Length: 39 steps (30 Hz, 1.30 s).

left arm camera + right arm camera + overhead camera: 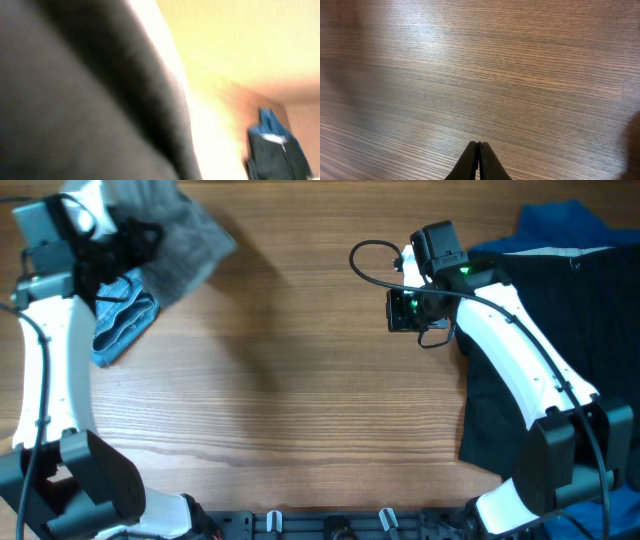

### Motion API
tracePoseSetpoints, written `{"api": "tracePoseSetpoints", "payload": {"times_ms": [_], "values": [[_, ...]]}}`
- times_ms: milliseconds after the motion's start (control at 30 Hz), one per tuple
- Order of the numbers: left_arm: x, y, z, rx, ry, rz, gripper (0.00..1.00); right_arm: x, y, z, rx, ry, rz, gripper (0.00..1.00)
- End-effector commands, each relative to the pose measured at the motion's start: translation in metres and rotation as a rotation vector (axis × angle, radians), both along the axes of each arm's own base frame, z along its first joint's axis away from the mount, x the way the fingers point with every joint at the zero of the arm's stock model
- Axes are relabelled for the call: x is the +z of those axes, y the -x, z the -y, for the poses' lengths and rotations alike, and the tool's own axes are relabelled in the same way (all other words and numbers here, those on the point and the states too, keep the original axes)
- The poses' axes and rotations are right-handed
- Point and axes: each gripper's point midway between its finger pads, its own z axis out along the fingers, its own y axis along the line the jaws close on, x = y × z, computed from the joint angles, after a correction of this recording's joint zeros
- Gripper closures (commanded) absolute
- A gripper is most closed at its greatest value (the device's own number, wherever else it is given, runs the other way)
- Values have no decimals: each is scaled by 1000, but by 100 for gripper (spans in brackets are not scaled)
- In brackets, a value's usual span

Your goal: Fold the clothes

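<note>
The grey shorts (185, 240) hang bunched and blurred at the far left, lifted off the table. My left gripper (135, 235) is buried in them and appears shut on them. In the left wrist view the grey cloth (75, 100) fills most of the frame and hides the fingers. Folded light-blue denim shorts (125, 325) lie on the table just below. My right gripper (392, 310) is shut and empty over bare wood right of centre; its closed fingertips (479, 145) show in the right wrist view.
A black garment (560, 290) is spread at the right edge under my right arm, with a dark-blue piece (555, 225) behind it. Both show small in the left wrist view (275, 155). The wooden table (300, 400) lies between the two arms.
</note>
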Motion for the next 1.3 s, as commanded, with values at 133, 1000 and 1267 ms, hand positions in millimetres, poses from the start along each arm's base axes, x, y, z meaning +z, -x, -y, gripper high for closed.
{"api": "tracePoseSetpoints", "payload": {"times_ms": [133,1000,1267], "values": [[-72,-14,-111,184,24,-79,96,3,4,4,4,16,-7,96],[-186,38,-143,352,-4,-573,85,-2,25,12,28,58,-88,91],[-3,58,-112,228,-132,-317,52,86,-3,17,-51,28,224,95]]}}
